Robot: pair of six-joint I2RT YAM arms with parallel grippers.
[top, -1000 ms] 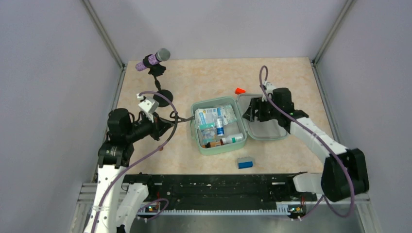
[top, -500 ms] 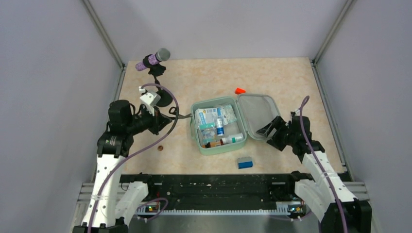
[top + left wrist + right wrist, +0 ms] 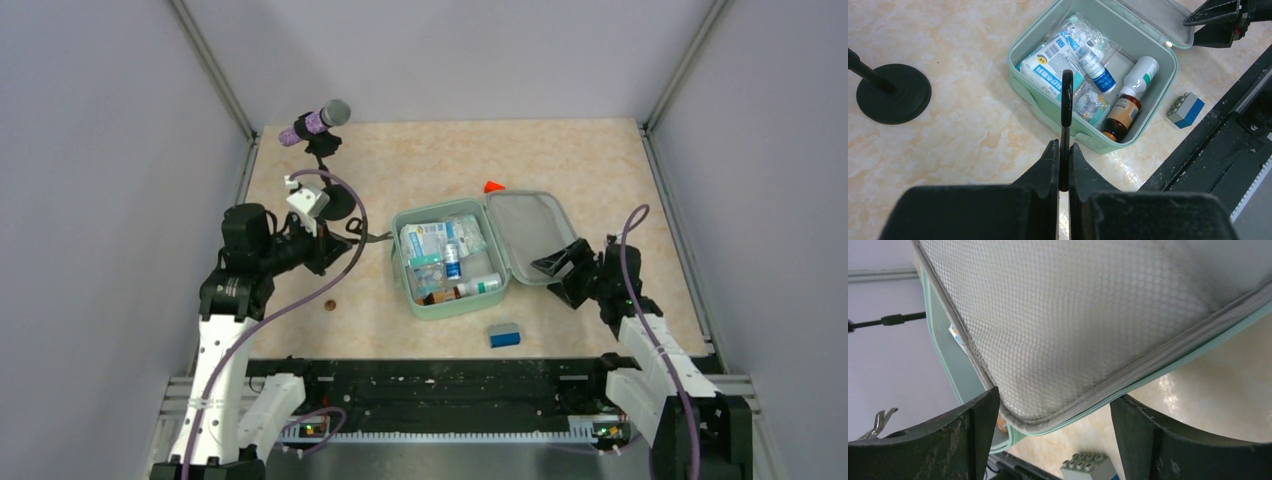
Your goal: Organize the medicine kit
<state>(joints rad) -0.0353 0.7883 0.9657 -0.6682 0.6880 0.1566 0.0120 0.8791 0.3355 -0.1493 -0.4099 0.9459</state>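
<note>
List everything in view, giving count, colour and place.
medicine kit: one, mint green, table centre, lid open to the right
packets: several, white and blue, inside the kit
white bottles: two, one with a blue band, one with a green band, inside the kit
brown bottle: one, inside the kit
blue block: one, near side of the kit
orange-red block: one, beyond the lid
microphone: one, purple and grey, black stand, far left
small round thing: one, brown, left of the kit
thin tool: one, black, in the left gripper
table: one, beige marble
left gripper: shut on the thin tool
right gripper: open, astride the lid's corner
</note>
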